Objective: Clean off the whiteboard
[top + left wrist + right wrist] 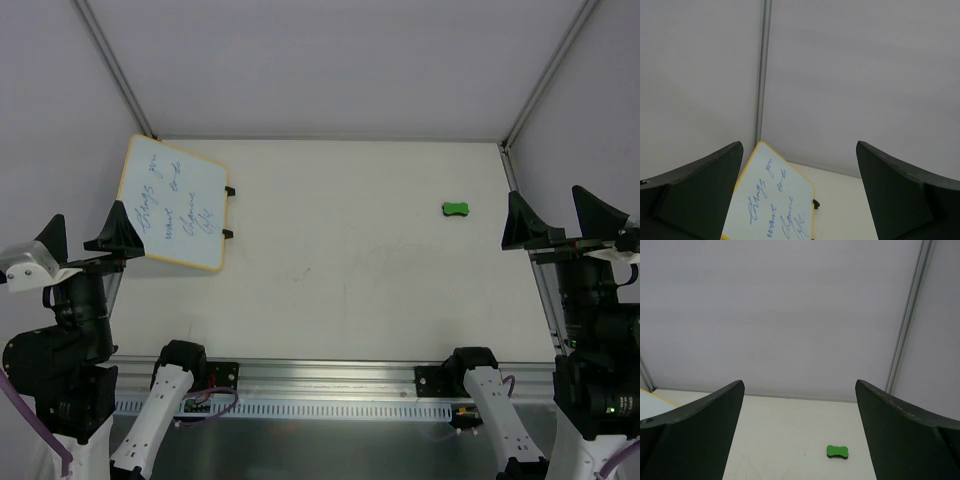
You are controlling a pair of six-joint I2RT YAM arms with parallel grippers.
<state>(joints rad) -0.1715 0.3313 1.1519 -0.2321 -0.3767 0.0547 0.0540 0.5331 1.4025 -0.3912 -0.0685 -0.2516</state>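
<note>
The whiteboard lies tilted at the far left of the table, yellow-rimmed, with blue handwriting and two black clips on its right edge. It also shows in the left wrist view. A small green eraser block lies at the far right, seen too in the right wrist view. My left gripper is open and empty, just near of the whiteboard's lower left corner. My right gripper is open and empty at the right edge, right of the eraser.
Grey walls with metal corner posts close in the table on three sides. A metal rail runs along the near edge between the arm bases. A metal strip borders the table's right side.
</note>
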